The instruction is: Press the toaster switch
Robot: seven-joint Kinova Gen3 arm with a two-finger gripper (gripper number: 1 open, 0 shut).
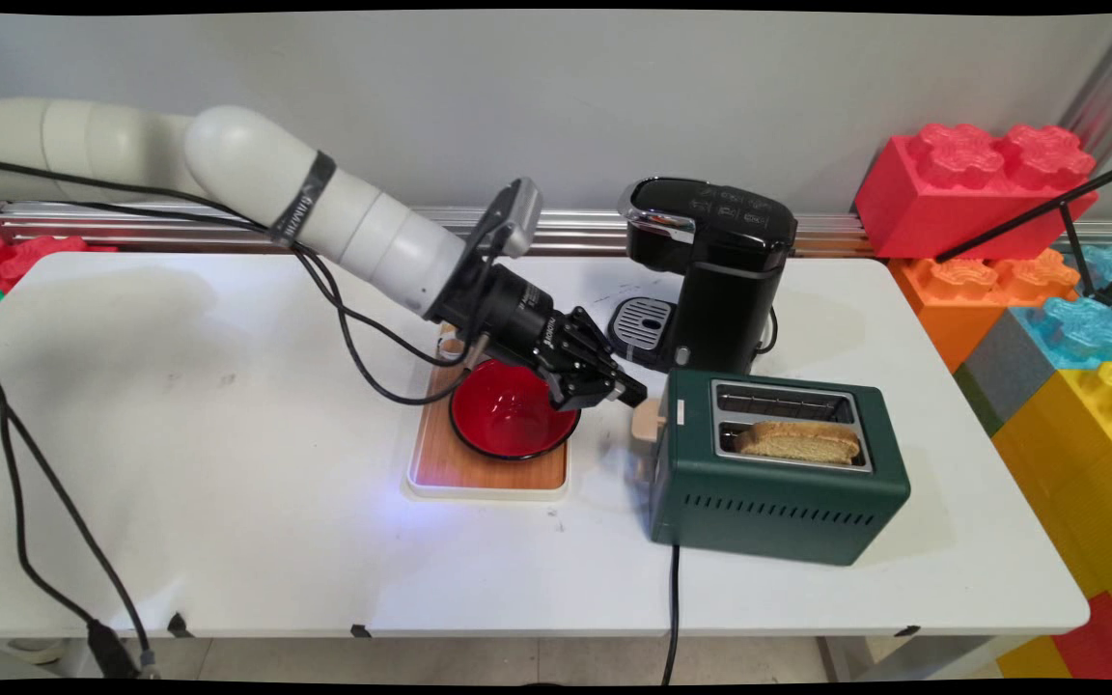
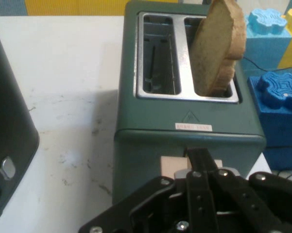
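- Gripper [image 1: 631, 394] sits at the green toaster's [image 1: 778, 502] beige lever [image 1: 648, 422], fingers clenched together on top of it
- Toast slice [image 1: 797, 441] stands in the near slot
- Red bowl [image 1: 508, 415] on a wooden tray [image 1: 450, 468] and black coffee maker [image 1: 710, 280] share the desk [image 1: 228, 483]

One toaster [image 1: 776, 473], one bread slice [image 1: 797, 441], one coffee machine [image 1: 715, 273], one red bowl [image 1: 510, 410], one wooden tray [image 1: 479, 470].

On the surface [image 1: 228, 541], the toaster [image 1: 778, 502] holds bread [image 1: 797, 441] in its near slot. The coffee maker [image 1: 720, 280] sits at its 11 o'clock, the tray [image 1: 440, 468] with bowl [image 1: 508, 415] at 9.
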